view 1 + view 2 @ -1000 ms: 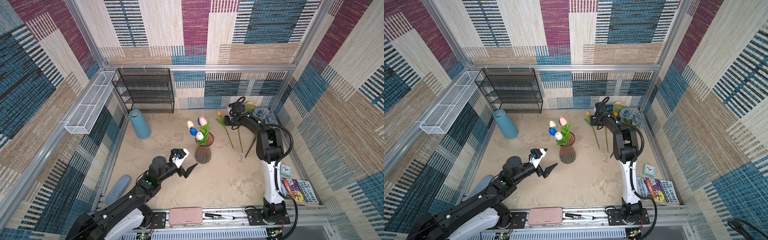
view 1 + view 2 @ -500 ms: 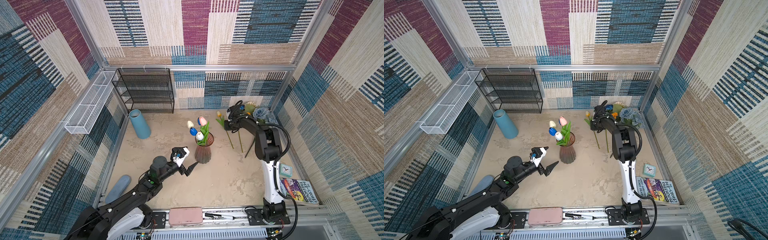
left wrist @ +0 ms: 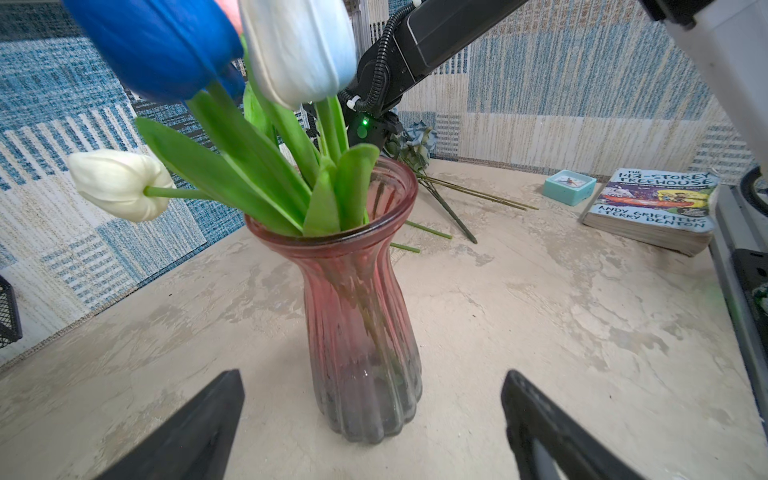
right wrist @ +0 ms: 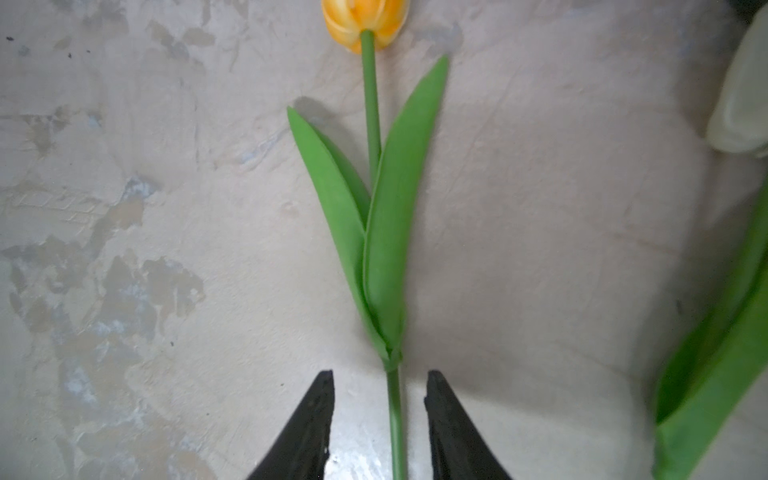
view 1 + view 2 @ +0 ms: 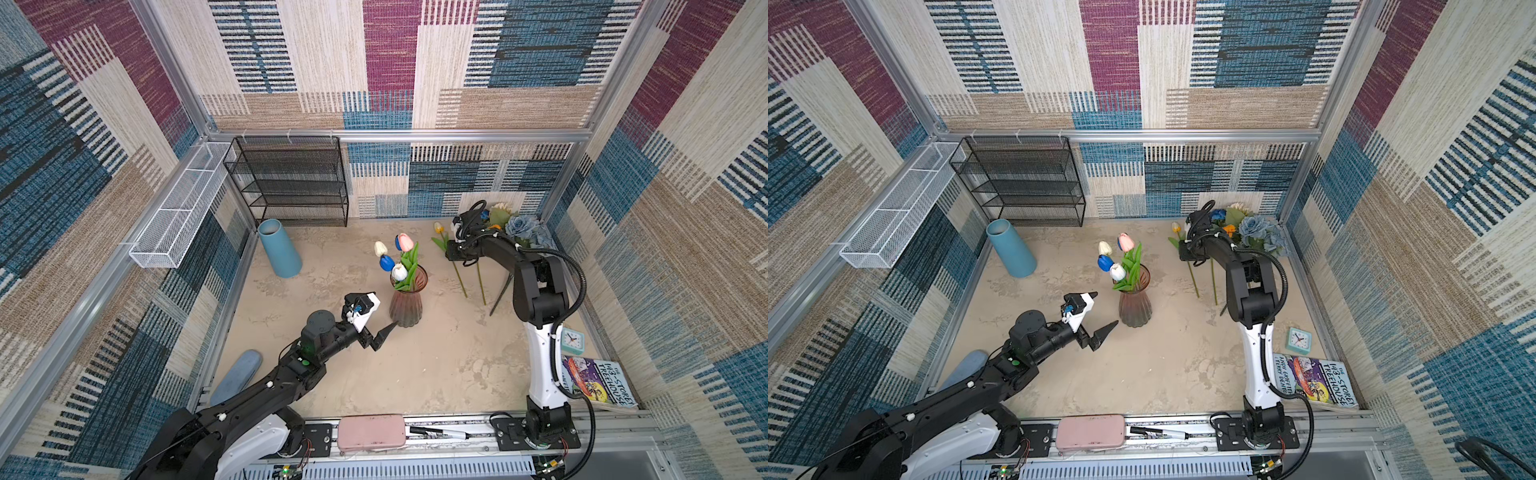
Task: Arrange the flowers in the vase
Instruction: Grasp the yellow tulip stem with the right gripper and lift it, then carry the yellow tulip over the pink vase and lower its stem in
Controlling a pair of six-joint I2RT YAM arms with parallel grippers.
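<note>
Jaws wide and empty, the left end effector [image 5: 1105,308] hung just short of the vase [image 5: 406,307], five tulips [image 5: 386,262] standing in it. Beyond, the right end effector [image 4: 380,374] straddled the stem of the yellow tulip [image 4: 386,232] flat on the table [image 5: 436,357], jaws apart, not pinching: pickup in hand, and next it looked to need a close and lift. Farthest back lay the dusty-blue rose bunch [image 5: 519,226].

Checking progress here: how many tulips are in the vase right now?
5, all in the vase: cream tulip, pink tulip, two blue tulips (one behind the pink), white tulip lowest, by the rim. Another might be hidden.
</note>
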